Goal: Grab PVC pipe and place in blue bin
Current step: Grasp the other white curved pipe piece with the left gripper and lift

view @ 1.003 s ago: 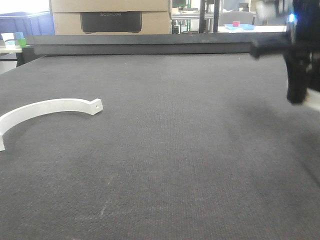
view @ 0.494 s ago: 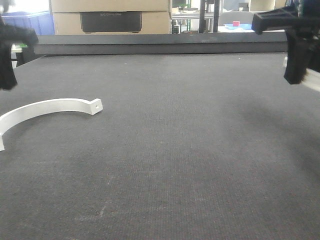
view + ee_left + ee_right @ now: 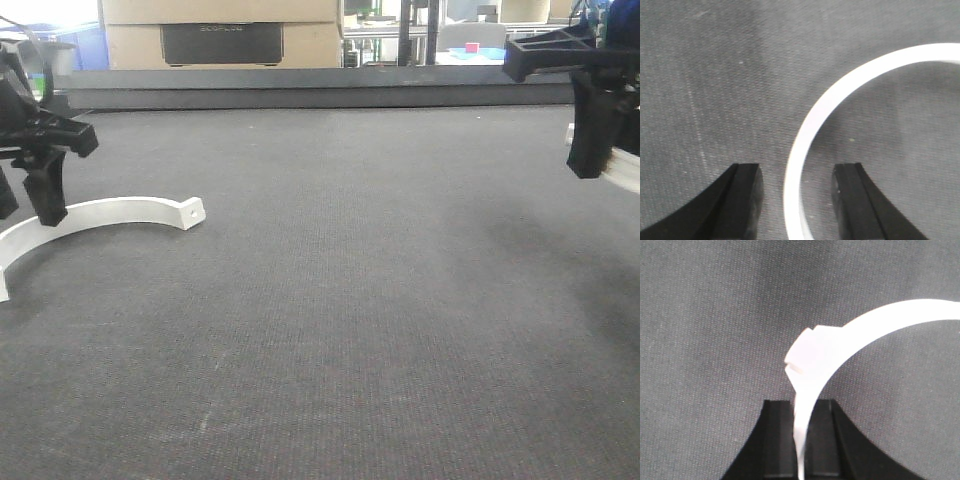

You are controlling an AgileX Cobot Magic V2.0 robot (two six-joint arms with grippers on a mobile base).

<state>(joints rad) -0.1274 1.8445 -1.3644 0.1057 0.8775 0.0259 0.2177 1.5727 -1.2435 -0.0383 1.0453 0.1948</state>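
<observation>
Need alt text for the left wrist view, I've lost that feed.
The left pincer is open, its two black fingers straddling a white curved PVC piece that lies on the dark grey mat. Gaps show on both sides; neither finger touches it.

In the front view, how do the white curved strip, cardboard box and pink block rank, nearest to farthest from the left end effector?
From the left end effector:
1. White curved strip, directly beneath it.
2. Cardboard box, behind the table.
3. Pink block, far back right.
</observation>
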